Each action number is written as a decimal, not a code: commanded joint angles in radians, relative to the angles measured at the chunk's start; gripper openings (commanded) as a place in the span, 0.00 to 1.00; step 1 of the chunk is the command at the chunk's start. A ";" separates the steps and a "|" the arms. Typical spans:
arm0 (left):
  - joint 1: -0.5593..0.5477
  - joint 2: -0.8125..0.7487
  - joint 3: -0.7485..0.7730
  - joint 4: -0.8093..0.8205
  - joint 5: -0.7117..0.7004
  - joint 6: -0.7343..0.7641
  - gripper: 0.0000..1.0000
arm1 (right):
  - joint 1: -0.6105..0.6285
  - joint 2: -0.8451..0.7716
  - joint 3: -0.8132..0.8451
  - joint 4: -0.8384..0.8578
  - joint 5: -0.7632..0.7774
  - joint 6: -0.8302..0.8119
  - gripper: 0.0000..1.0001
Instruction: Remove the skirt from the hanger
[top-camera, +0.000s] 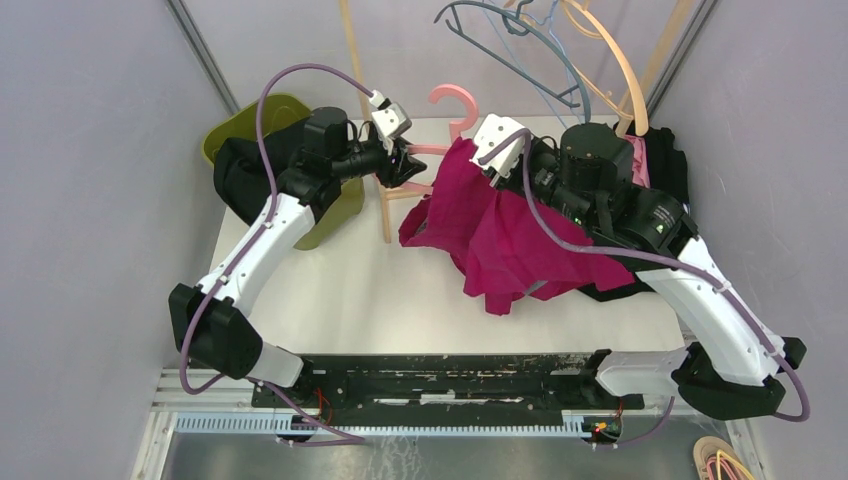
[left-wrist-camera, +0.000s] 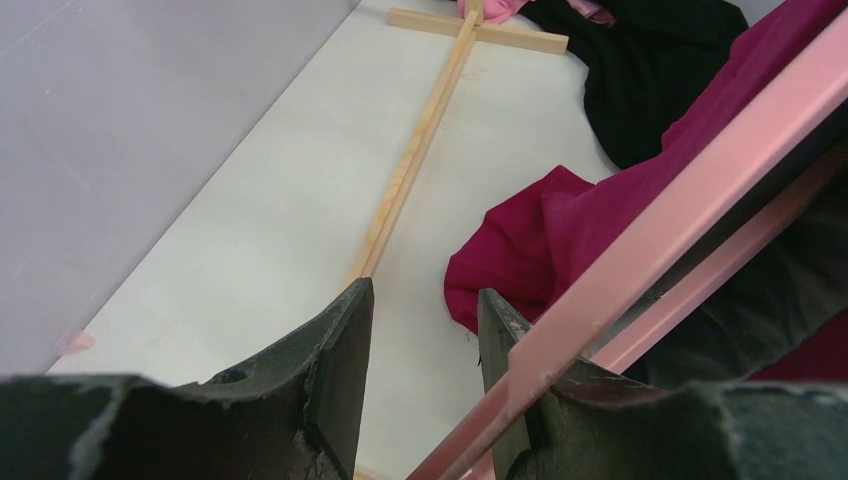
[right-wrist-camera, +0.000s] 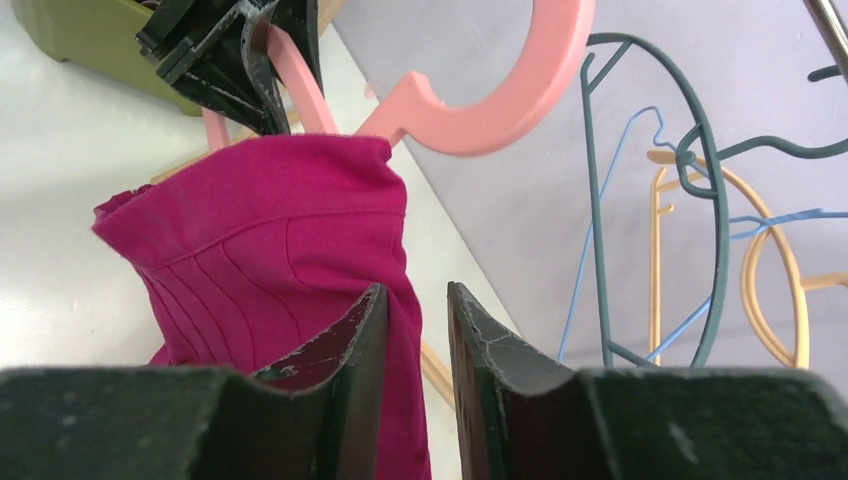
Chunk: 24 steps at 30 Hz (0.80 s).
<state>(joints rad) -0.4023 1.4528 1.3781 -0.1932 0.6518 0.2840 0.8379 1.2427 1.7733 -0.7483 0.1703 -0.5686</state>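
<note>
Magenta cloth skirt (right-wrist-camera: 270, 240), draped from the pink plastic hanger (right-wrist-camera: 480, 128) by the white table's (top-camera: 330, 290) far edge: light, limp; take it at the waistband. My left gripper (left-wrist-camera: 425, 300) pinches the hanger; my right gripper (right-wrist-camera: 415, 295) stands slightly parted.

Both arms reach forward from their bases, elbows bowed outward, forearms angled in toward each other. The left claw (left-wrist-camera: 425, 290) is clamped on the pink hanger (left-wrist-camera: 690, 190), the bar crossing its right finger. The right claw (right-wrist-camera: 415, 290) stands slightly parted, with the left claw lower and to its left.
</note>
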 joint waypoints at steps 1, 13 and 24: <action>-0.014 -0.044 0.017 0.059 0.008 -0.054 0.03 | 0.010 -0.005 -0.030 0.168 0.010 -0.018 0.34; -0.013 -0.089 0.029 0.065 -0.018 -0.057 0.03 | 0.009 0.016 -0.079 0.196 0.010 -0.025 0.44; -0.012 -0.102 0.011 0.065 -0.014 -0.046 0.03 | 0.025 0.041 -0.026 0.169 -0.045 -0.009 0.54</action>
<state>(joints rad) -0.4110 1.4258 1.3731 -0.2134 0.6014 0.2844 0.8471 1.2682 1.6947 -0.5999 0.1539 -0.5911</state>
